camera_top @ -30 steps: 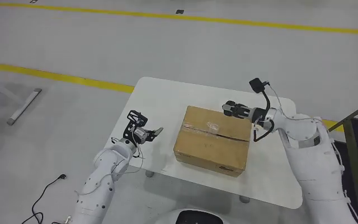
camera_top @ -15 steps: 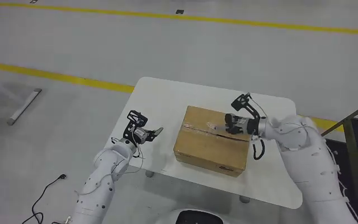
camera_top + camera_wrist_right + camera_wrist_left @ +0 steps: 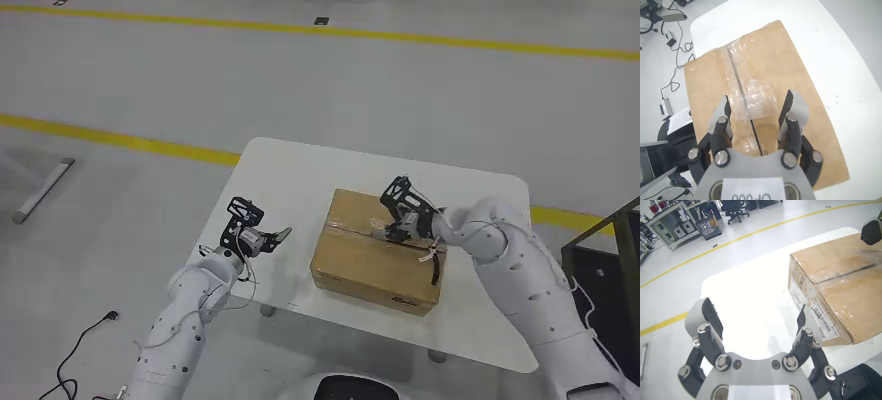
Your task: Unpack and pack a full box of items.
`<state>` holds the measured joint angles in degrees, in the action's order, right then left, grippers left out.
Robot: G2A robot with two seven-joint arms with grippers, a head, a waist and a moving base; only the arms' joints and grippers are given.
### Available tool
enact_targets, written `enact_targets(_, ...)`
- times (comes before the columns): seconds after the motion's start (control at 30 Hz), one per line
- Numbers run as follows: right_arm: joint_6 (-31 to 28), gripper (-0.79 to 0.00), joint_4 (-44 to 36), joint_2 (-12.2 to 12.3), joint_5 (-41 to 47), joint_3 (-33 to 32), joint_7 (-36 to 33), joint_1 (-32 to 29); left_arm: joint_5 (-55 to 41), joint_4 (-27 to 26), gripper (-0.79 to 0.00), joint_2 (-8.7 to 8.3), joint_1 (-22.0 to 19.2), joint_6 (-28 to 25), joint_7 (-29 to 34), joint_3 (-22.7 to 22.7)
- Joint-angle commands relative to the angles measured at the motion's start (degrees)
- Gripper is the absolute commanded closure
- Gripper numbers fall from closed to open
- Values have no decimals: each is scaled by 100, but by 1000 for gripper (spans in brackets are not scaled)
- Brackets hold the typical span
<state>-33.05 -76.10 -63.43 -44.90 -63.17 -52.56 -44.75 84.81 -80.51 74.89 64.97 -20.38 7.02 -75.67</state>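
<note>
A closed brown cardboard box (image 3: 378, 250) stands in the middle of the white table (image 3: 300, 180). Clear tape (image 3: 755, 102) runs along its top seam, with a loose crumpled flap of tape near the middle. My right gripper (image 3: 758, 107) hovers open just above the box top, its fingers either side of that tape flap; in the top view the right gripper (image 3: 392, 225) is over the seam. My left gripper (image 3: 755, 315) is open and holds nothing, above the table's near-left part, short of the box's labelled end (image 3: 817, 315). In the top view the left gripper (image 3: 262, 238) sits left of the box.
The table's curved edge (image 3: 250, 300) runs just below the left gripper. A metal frame (image 3: 600, 260) stands off the table's right side. Cables and a small power brick (image 3: 663, 108) lie on the floor beside the table. Bare tabletop lies behind the box.
The right arm has swung in from beyond the box's far-right corner to above the seam at the middle of the box top. The left arm has stayed still.
</note>
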Motion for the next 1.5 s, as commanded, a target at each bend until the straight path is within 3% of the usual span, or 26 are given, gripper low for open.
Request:
enact_targets(0.0, 44, -594, 60, -22, -144, 126, 40, 81, 1, 0, -785, 0, 0, 0, 0, 0)
enact_targets(0.13, 75, -536, 223, -62, -311, 325, 46, 223, 1, 0, -785, 0, 0, 0, 0, 0)
enact_targets(0.17, 78, -474, 272, -71, -336, 369, 56, 256, 1, 0, -785, 0, 0, 0, 0, 0)
enact_targets(0.27, 99, -446, 403, -96, -446, 481, 97, 349, 1, 0, -785, 0, 0, 0, 0, 0)
enact_targets(0.37, 120, -339, 495, -121, -484, 568, 132, 432, 1, 0, -785, 0, 0, 0, 0, 0)
enact_targets(0.5, 145, 0, 580, -146, -488, 652, 145, 512, 1, 0, -785, 0, 0, 0, 0, 0)
enact_targets(0.77, 352, 0, 508, -120, -271, 421, 341, 597, 1, 0, -785, 0, 0, 0, 0, 0)
enact_targets(1.0, 825, 0, 57, -118, 555, 3, 950, 549, 1, 0, -785, 0, 0, 0, 0, 0)
enact_targets(1.3, 1248, 0, 31, -312, 1313, 283, 1689, 770, 1, 0, -785, 0, 0, 0, 0, 0)
enact_targets(1.47, 1279, 0, 55, -325, 1466, 281, 1693, 773, 1, 0, -785, 0, 0, 0, 0, 0)
